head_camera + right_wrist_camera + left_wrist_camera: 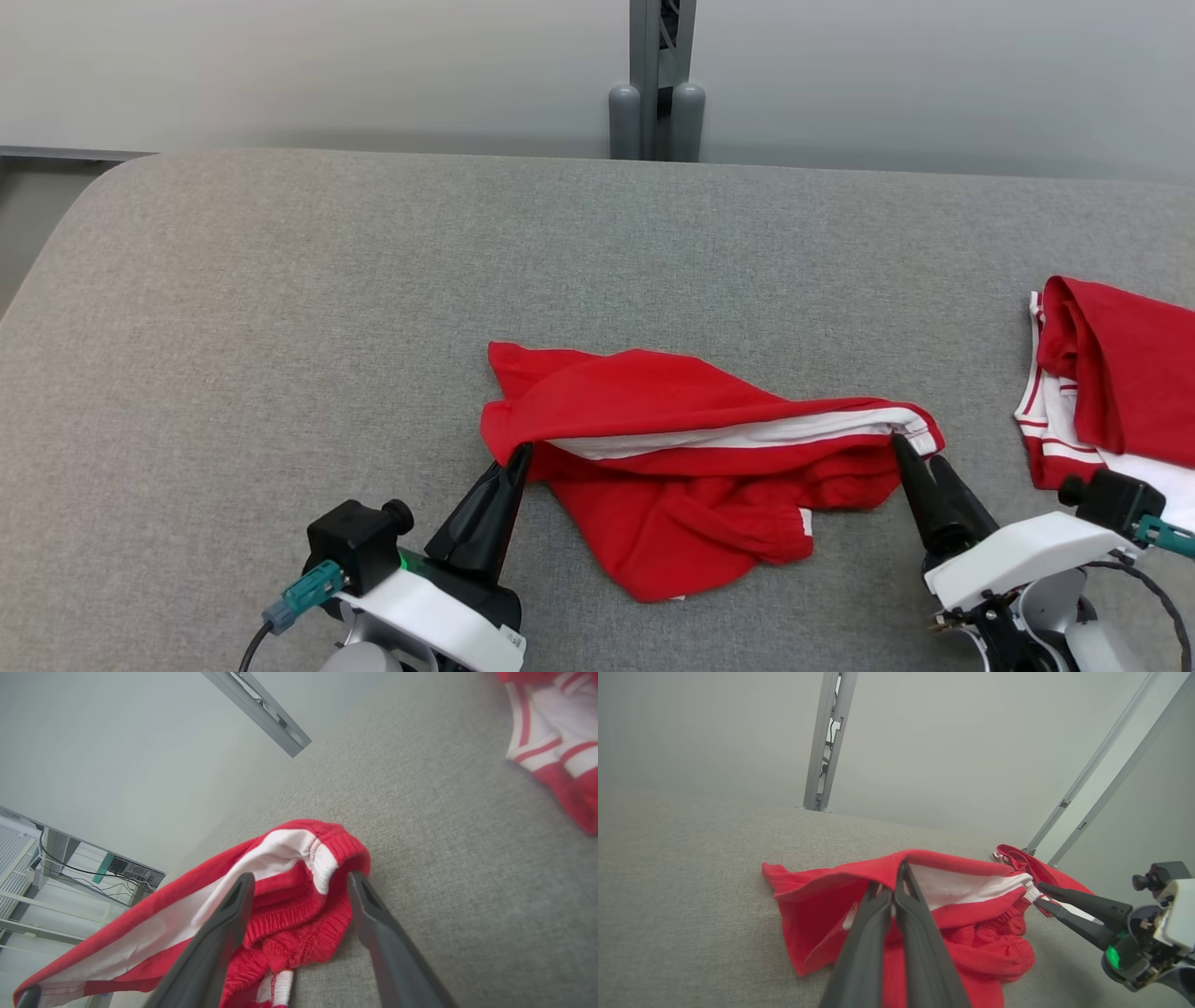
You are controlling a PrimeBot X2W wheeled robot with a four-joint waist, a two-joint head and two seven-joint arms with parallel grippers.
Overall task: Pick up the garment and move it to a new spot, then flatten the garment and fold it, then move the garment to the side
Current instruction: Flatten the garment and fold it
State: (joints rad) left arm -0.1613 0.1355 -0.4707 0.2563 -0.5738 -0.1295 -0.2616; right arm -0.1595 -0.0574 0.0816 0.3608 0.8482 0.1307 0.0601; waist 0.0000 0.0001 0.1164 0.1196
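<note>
My left gripper [516,455]: fingers pressed together, pinching left edge of red garment [672,401]. Garment lies crumpled on grey table [327,280], centre-near, between both arms. I judge it light, limp, not slippery; will sag, so best grabbed at both waistband ends. My right gripper [910,450]: fingers spread astride elastic waistband corner, not yet closed. Second red-white garment [1111,373] at far right. No readable labels or writing.
</note>
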